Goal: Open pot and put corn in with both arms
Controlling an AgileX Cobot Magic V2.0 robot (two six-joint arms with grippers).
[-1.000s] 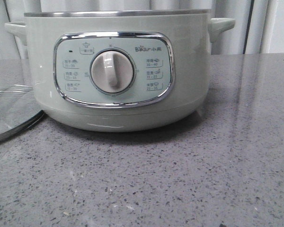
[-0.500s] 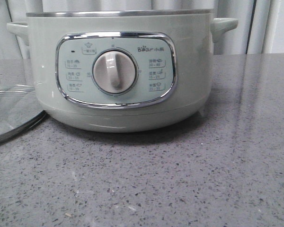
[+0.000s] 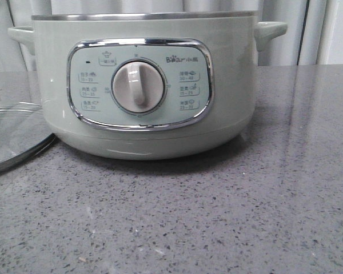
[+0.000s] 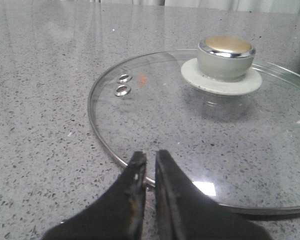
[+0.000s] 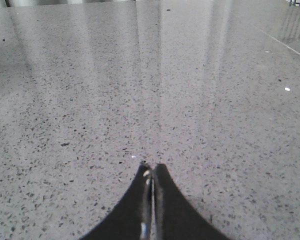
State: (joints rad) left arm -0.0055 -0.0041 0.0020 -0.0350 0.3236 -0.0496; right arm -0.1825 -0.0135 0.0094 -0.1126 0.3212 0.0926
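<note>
While the left claw (image 4: 150, 159) seems nearly closed over the lid's rim (image 4: 102, 142), the right claw (image 5: 151, 167) rests closed, empty.

From the front, the pot (image 3: 143, 85) hides its own inside behind its tall wall, so whether anything lies in it cannot be told. The small printing around its dial (image 3: 137, 87) is too fine to read. The glass lid (image 3: 14, 134) runs off the picture's left edge there. Seen from the left wrist, its right side is cut off too, as is each pincer's base.
</note>
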